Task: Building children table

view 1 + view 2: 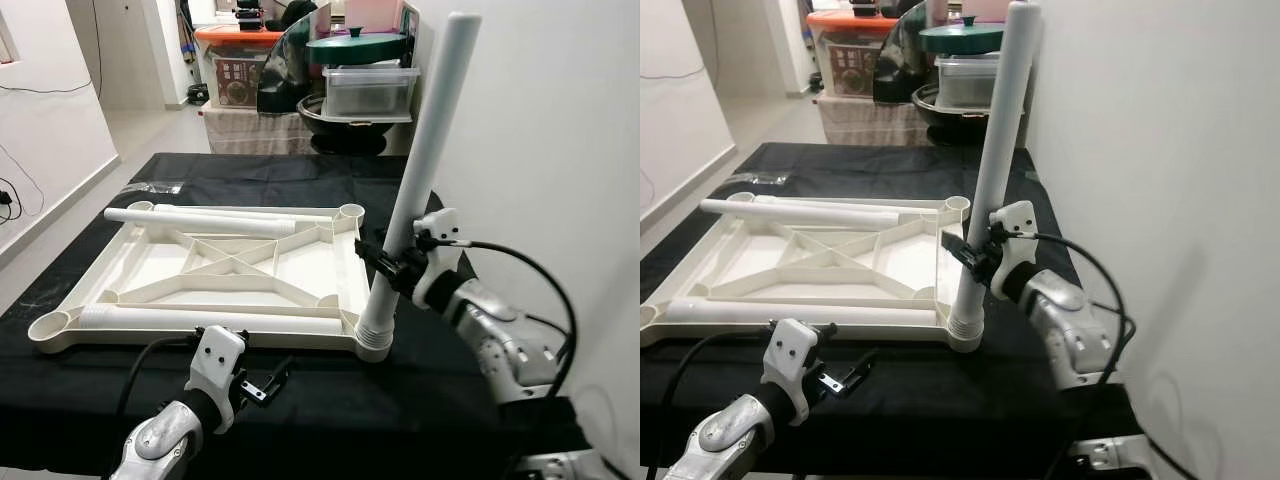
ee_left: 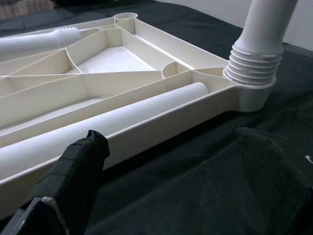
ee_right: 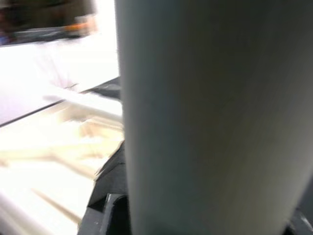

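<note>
At right of centre in the left eye view, the right pincer (image 1: 392,262) is reaching leftward and pinching a long white plastic tube leg (image 1: 425,160), which is standing slightly tilted with its ribbed end in the near-right corner socket of the upturned cream plastic tabletop (image 1: 230,265) on the black-draped desk (image 1: 330,400). At lower left, the left pincer (image 1: 262,382) is hovering spread over the cloth. The left wrist view is showing another white tube (image 2: 105,128) lying inside the tabletop's near edge.

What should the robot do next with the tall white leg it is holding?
Probably keep twisting the leg down into the corner socket. The right hand grips it low, yet it leans and its threaded rings show above the socket, so it seems not fully seated. The left hand is open nearby.
</note>
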Controlling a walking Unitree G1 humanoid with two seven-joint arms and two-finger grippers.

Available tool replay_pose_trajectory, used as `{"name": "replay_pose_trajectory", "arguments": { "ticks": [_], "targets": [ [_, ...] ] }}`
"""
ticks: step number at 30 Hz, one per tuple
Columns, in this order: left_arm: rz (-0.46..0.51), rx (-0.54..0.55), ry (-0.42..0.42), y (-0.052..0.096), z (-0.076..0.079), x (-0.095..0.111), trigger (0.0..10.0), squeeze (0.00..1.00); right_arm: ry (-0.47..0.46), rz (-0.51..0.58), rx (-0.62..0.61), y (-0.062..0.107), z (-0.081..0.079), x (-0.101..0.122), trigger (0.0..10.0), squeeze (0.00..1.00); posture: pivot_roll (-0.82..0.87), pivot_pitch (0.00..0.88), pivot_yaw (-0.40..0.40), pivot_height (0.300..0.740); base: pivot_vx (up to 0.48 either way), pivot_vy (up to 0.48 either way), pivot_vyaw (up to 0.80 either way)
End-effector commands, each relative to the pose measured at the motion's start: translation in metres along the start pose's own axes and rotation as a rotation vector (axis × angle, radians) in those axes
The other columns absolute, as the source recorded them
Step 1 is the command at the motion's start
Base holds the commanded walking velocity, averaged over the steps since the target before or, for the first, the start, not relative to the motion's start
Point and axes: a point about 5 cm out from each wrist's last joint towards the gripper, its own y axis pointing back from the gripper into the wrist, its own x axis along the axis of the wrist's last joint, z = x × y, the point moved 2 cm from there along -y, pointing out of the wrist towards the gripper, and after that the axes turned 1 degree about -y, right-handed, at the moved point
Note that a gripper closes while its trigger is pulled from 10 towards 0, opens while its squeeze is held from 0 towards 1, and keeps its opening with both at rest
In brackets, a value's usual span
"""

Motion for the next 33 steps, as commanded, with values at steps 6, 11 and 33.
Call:
{"name": "replay_pose_trajectory", "arguments": {
  "ticks": [6,11,33],
  "targets": [
    [0.0,0.07,-0.016,-0.002,-0.012,-0.001,10.0,0.0,0.102,-0.25,-0.409,0.013,0.037,-0.063,10.0,0.0,0.03,0.0,-0.057,0.74,0.0,0.0,0.0],
    [-0.008,0.132,-0.027,-0.003,-0.021,-0.002,10.0,0.0,0.177,-0.224,-0.49,-0.003,0.043,-0.053,10.0,0.0,0.04,0.0,-0.066,0.74,0.0,0.0,0.0],
    [-0.023,0.176,-0.023,-0.008,-0.026,-0.006,10.0,0.0,-0.056,-0.309,-0.747,-0.003,0.056,-0.081,10.0,0.0,0.04,0.0,-0.065,0.74,0.0,0.0,0.0]
  ]
}}
